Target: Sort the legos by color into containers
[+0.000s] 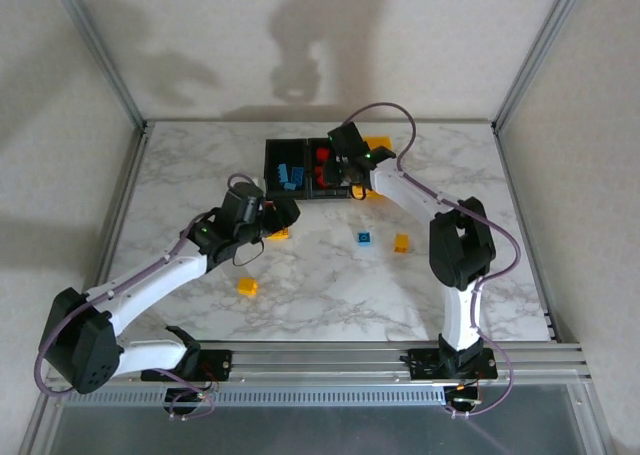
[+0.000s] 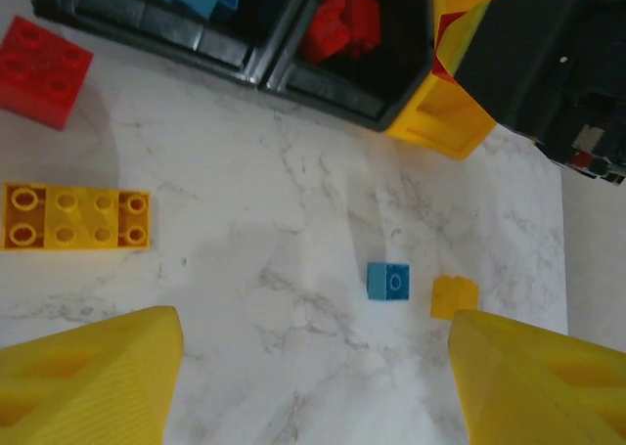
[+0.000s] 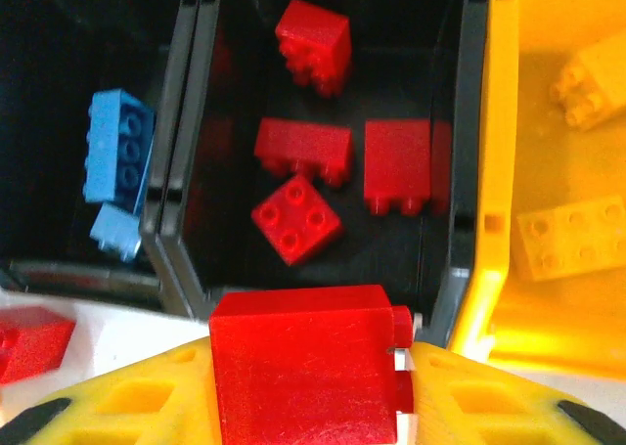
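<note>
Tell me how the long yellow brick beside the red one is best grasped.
Probably from straight above, pinching the two long side walls at mid-length: the long yellow brick lies flat, studs up, with bare table along both long sides, apart from the red brick.

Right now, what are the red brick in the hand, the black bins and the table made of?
The red brick in the right hand looks like hard plastic: smooth, slightly shiny, with crisp moulded edges. The black bins seem plastic too: thin, ribbed, glossy walls. The table is white with grey veins like marble, though it may be a printed surface.
</note>
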### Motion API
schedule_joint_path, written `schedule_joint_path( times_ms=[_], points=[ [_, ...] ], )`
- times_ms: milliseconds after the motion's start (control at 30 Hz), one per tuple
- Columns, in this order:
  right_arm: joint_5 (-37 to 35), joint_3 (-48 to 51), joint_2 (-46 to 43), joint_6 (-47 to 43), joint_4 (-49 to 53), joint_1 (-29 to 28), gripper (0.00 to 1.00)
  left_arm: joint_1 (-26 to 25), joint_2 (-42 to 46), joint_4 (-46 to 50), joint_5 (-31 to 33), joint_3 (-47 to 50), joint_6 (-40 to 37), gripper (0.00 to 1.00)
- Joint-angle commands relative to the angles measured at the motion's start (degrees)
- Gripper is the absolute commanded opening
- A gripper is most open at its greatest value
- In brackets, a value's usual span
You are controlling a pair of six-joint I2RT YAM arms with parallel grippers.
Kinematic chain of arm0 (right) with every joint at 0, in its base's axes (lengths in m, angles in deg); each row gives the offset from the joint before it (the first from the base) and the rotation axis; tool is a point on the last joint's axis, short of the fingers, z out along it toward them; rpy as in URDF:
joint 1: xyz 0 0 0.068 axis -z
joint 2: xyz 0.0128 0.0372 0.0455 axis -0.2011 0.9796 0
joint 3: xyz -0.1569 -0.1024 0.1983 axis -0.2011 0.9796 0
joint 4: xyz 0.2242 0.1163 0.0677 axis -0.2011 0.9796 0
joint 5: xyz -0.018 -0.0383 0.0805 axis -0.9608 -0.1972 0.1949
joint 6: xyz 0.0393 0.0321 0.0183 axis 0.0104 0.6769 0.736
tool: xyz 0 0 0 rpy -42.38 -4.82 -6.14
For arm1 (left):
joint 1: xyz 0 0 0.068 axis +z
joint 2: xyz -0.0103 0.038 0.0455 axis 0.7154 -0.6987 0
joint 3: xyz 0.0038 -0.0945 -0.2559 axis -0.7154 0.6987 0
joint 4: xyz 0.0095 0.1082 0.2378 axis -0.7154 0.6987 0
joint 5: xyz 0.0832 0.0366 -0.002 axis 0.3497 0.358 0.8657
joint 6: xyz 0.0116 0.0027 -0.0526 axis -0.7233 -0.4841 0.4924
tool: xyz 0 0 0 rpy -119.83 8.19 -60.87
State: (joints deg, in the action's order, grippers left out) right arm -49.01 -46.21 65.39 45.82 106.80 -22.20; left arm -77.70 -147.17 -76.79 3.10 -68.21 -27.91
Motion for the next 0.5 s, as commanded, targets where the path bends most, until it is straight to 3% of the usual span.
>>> schedule_joint_path(
  times_ms=[0,467],
  points=[
    [-0.4,-5.7,4.5,-1.2,2.2,1.0,0.44,1.5,-1.7,-0.8,1.8,-2.3,0.3,0.72],
    [-1.3,-28.8,23.1,-2.0,7.5,2.5,0.45,2.4,-3.1,-1.4,0.7,-2.7,0.3,0.72]
  ],
)
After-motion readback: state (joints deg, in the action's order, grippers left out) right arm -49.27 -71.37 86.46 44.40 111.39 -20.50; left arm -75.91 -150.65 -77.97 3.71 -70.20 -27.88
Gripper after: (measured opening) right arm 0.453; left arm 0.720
